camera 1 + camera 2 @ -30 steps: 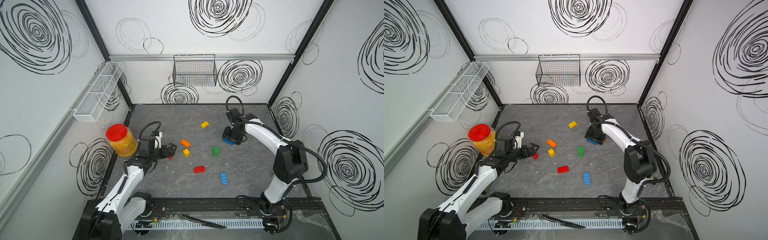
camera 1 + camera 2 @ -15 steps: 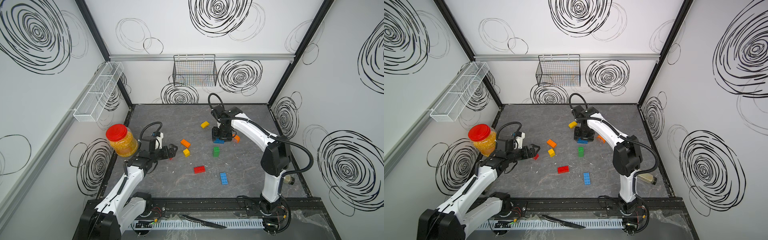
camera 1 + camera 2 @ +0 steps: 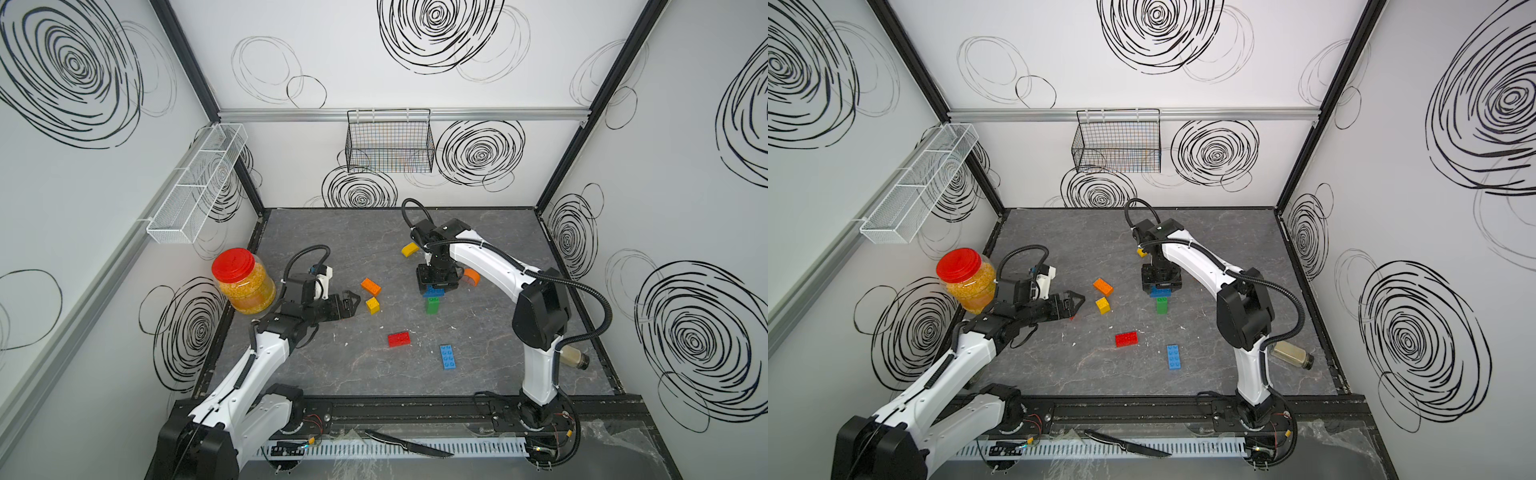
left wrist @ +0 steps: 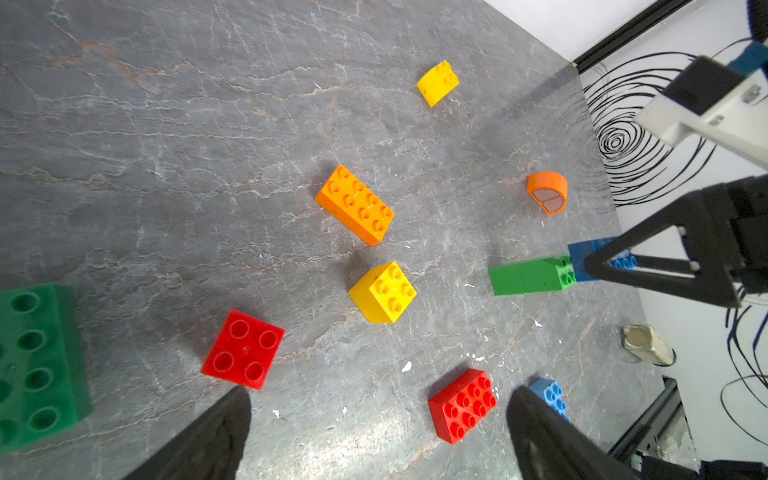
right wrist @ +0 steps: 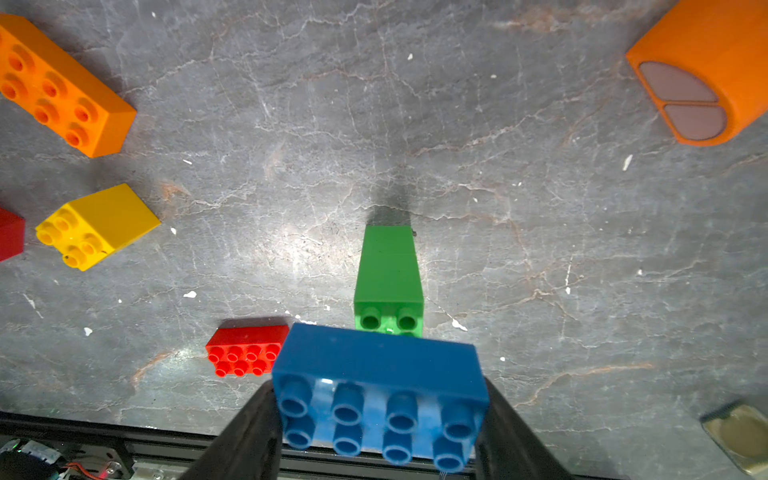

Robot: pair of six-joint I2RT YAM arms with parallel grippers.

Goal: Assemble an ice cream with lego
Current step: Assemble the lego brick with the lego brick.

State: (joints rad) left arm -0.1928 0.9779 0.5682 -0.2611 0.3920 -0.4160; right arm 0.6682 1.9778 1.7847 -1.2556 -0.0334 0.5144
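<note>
Over the last second the right arm has swung from the right side of the desk [image 3: 332,232] to its centre. The right claw [image 3: 435,286] is clamped across the length of the blue eight-stud brick [image 5: 380,374]. That brick now hangs directly over the upright green column [image 3: 432,306], at its studded top. Whether the two are seated cannot be told. The left claw [image 3: 349,301] has moved slightly towards the centre; its jaws stand wide apart and empty.

Judgement: transport is complete, and alignment and press-down come next. The orange rounded brick [image 3: 471,276] and yellow rounded brick [image 3: 409,249] remain loose on the desk, unassembled.
</note>
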